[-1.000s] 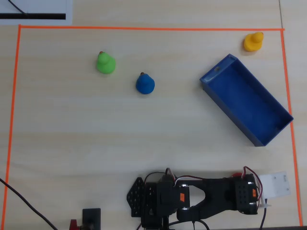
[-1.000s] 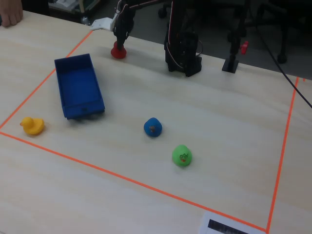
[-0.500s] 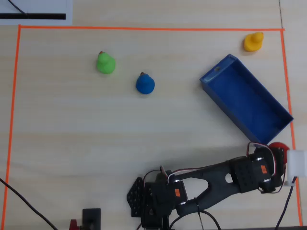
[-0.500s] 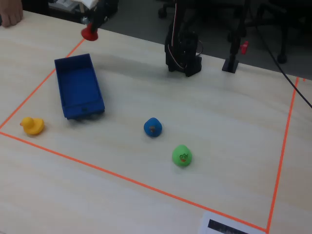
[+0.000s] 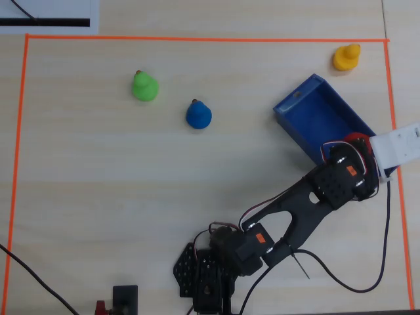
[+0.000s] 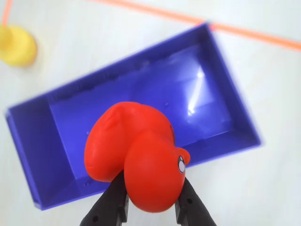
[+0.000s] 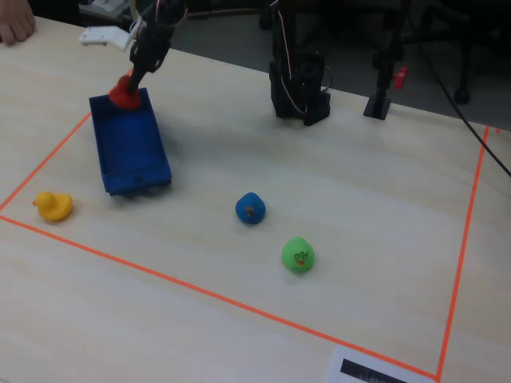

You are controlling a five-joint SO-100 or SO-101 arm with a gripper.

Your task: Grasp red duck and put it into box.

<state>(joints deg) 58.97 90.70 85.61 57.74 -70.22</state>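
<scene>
- The tool (image 6: 151, 200) pinches the red duck (image 6: 136, 155) between its two fingers.
- The duck hangs above the blue box (image 6: 141, 94), over its near end in the wrist view.

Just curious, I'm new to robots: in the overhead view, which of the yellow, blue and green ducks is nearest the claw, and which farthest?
From the gripper:
1. Yellow duck, top right corner.
2. Blue duck, middle.
3. Green duck, upper left.

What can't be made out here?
- Red duck: hidden under the arm in the overhead view.
- Gripper fingertips: behind the duck in the wrist view.
- Box: near end under the arm overhead.
- Whether the duck touches the box floor: unclear in the fixed view.
</scene>
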